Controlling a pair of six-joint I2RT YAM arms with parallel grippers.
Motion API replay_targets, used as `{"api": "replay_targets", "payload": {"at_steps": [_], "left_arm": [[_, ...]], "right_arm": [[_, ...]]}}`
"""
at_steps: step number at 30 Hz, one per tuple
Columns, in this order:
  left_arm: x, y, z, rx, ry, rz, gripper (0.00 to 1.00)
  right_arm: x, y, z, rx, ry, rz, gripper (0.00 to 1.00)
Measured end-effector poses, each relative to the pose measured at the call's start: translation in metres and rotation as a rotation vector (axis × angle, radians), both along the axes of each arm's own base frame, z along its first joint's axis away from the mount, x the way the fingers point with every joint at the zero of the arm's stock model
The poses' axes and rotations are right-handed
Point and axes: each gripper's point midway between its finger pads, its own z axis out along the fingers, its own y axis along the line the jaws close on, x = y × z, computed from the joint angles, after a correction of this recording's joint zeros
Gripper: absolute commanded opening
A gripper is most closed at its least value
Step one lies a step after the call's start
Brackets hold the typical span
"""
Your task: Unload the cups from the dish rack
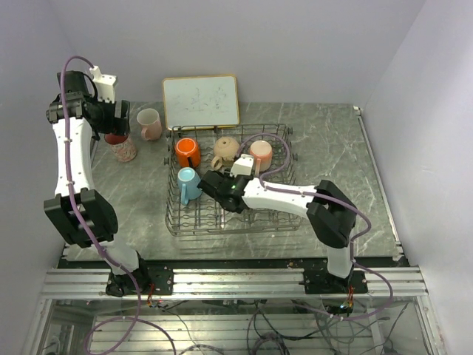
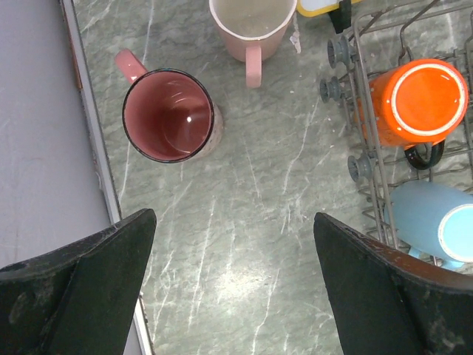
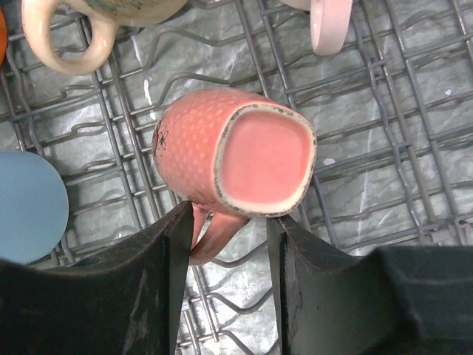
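The dish rack (image 1: 284, 214) holds an orange mug (image 1: 188, 152), a light blue mug (image 1: 188, 183), a tan mug (image 1: 226, 147) and a salmon mug (image 1: 260, 154). My right gripper (image 1: 214, 183) is low inside the rack. In the right wrist view it (image 3: 227, 213) straddles the handle of a dotted salmon mug (image 3: 244, 148) lying base towards me. The left finger touches the handle and the right fingertip touches the base rim. My left gripper (image 2: 234, 216) is open and empty above bare table left of the rack (image 2: 369, 170). A dark pink mug (image 2: 168, 115) and a pale pink mug (image 2: 253, 26) stand upright on the table.
A wood-framed whiteboard (image 1: 201, 101) leans behind the rack. The table's left edge rail (image 2: 96, 148) runs close beside the dark pink mug. The tan mug's handle (image 3: 66, 41) and the light blue mug (image 3: 29, 207) lie close to the dotted mug.
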Motion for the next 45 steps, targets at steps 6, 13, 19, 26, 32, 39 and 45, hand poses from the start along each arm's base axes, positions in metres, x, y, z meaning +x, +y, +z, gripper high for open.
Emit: {"api": "replay_targets", "payload": {"at_steps": [6,13,19,26,32,39,45], "left_arm": [[-0.001,-0.006,0.002,-0.015,-0.007,-0.013,0.99],[-0.004,-0.008,0.007,-0.016,-0.018,-0.017,0.99],[-0.007,-0.009,0.006,-0.019,-0.014,-0.016,0.99],[-0.009,-0.009,0.001,-0.024,-0.002,-0.016,0.99],[-0.010,-0.013,0.002,-0.033,-0.007,-0.027,0.99],[-0.023,-0.032,0.001,-0.083,-0.018,-0.106,0.99],[-0.064,-0.070,-0.010,-0.129,-0.071,-0.300,0.99]], "right_arm": [[0.000,-0.005,0.006,0.026,-0.028,0.021,0.39],[0.003,0.004,0.004,0.025,0.004,0.097,0.40],[0.014,0.014,-0.002,0.042,0.021,0.127,0.24],[0.017,0.025,0.001,0.040,0.021,0.163,0.02],[0.016,0.024,0.001,0.036,0.021,0.168,0.00],[0.011,0.024,0.023,0.042,0.018,0.230,0.00],[0.006,0.039,0.099,0.210,-0.077,0.335,0.00]]}}
